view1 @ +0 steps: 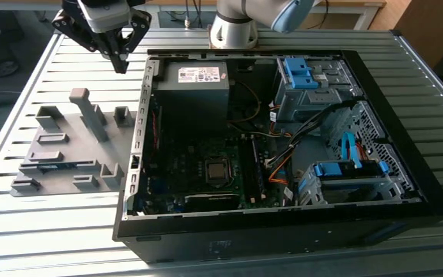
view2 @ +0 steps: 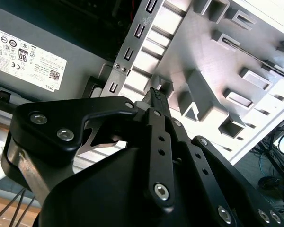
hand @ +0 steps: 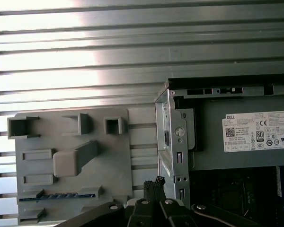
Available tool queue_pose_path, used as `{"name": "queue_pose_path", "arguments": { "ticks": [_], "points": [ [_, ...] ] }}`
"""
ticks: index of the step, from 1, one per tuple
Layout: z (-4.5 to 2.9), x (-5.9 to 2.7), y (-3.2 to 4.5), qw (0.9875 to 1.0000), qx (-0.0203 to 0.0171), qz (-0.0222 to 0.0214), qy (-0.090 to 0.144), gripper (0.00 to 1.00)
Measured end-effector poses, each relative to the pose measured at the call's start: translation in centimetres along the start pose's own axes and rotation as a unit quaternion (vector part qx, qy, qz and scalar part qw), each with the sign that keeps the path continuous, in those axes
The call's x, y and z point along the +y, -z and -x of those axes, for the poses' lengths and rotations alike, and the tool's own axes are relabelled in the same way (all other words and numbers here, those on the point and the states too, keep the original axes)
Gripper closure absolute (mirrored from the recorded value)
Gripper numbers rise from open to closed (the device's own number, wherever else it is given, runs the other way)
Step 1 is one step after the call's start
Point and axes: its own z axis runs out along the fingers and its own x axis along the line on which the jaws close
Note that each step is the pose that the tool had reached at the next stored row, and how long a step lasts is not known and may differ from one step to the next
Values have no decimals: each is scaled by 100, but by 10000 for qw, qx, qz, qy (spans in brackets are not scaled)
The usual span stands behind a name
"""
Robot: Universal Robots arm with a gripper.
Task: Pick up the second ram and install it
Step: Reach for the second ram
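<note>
power supply [hand: 213,153] | white printed label [hand: 257,132] (certification marks, a code square) | fine print illegible

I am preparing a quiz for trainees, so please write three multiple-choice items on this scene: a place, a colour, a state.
1. Where is the second ram? A) in the grey fixture B) in a person's hand C) on the floor
2. What colour are the drive brackets? A) red B) blue C) yellow
3. The computer case is: A) open B) closed C) upside down
Answers: 1 A, the strip sits in a fixture slot; 2 B, they are plainly blue; 3 A, the motherboard shows.
</note>
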Motion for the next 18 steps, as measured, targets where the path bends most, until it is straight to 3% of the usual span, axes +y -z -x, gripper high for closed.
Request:
{"name": "queue_pose_path", "arguments": {
  "ticks": [18],
  "points": [
    [-37, -3, -3, 10000, 0, 0, 0, 89]
  ]
}}
